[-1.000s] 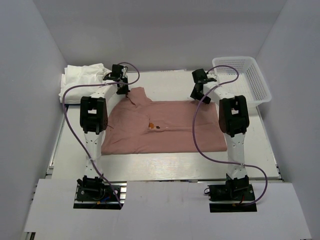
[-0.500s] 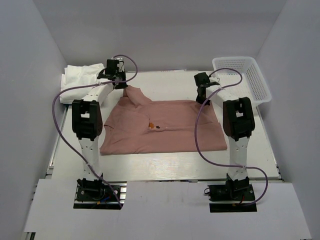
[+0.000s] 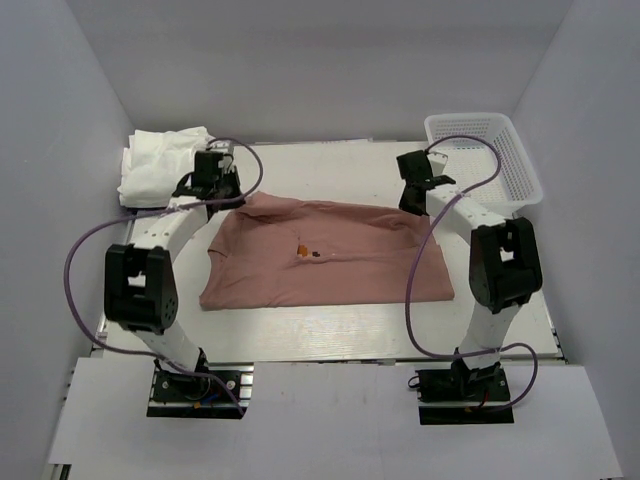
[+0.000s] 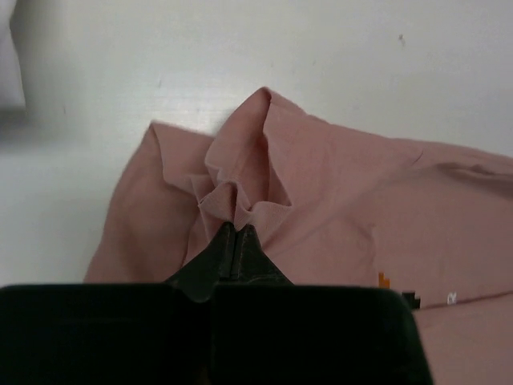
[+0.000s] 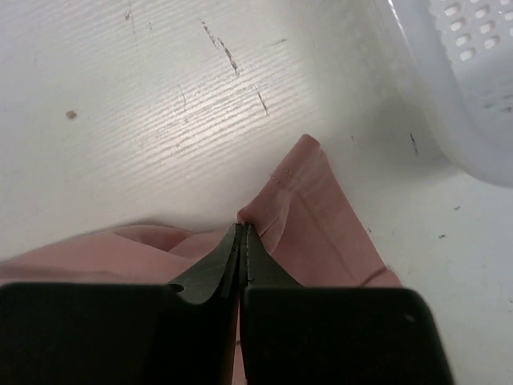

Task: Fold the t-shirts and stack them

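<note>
- Pink shirt lay spread in the middle of the bench; white shirts sat piled at its far left corner.
- Left hand was closed on a bunched fold at the shirt's far left edge.
- Right hand was closed on its far right edge.
- Lifting both edges evenly, with the cloth taut, seemed the best way to make the fold.

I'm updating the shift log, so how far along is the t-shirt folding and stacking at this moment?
Done: white t-shirts sit piled at the far left corner. In hand: the pink t-shirt lies mostly flat, the left tool shut on its bunched far left edge, the right tool shut on its far right corner. Left: folding it and adding it to the pile.
</note>
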{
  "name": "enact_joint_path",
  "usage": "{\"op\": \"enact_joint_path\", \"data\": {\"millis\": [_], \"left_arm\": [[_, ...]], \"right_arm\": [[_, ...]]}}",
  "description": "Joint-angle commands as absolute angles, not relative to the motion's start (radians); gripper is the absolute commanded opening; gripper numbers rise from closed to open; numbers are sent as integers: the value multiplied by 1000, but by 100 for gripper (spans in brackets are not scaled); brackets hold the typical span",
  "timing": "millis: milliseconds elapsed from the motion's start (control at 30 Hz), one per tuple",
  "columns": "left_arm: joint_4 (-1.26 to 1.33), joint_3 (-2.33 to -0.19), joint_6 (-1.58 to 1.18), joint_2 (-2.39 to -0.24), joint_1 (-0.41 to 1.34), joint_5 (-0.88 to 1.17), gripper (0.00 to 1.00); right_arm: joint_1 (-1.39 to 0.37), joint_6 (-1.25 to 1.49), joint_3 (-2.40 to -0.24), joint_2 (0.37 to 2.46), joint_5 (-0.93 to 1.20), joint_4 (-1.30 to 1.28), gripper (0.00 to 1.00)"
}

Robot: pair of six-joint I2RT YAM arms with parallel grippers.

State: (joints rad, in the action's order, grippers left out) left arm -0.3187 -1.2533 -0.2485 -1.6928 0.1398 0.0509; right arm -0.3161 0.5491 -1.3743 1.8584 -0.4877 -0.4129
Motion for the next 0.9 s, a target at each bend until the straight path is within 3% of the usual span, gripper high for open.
{"op": "enact_joint_path", "data": {"millis": [0,567,700,733,767,800,867], "left_arm": [[-278,-1139,-322,-1545,144,44,0],[-319,-683,-537,-1115,144,77,0],[-380,-632,-601,-1100,144,87,2],[-418,-632,-641,-1100,144,87,5],[-514,-650,-661,-1091,144,78,13],[-562,-675,-678,-1091,144,90,54],[-685,-695,-678,-1046,144,148,69]], "right_arm": [[-321,526,-1304,1770,-492,-359,0],[-331,511,-1006,1543,-434,-255,0],[-334,511,-971,1545,-437,-282,9],[-336,517,-953,1539,-451,-317,32],[-337,534,-933,1529,-459,-331,35],[-337,557,-921,1522,-465,-348,38],[-336,584,-876,1459,-486,-412,50]]}}
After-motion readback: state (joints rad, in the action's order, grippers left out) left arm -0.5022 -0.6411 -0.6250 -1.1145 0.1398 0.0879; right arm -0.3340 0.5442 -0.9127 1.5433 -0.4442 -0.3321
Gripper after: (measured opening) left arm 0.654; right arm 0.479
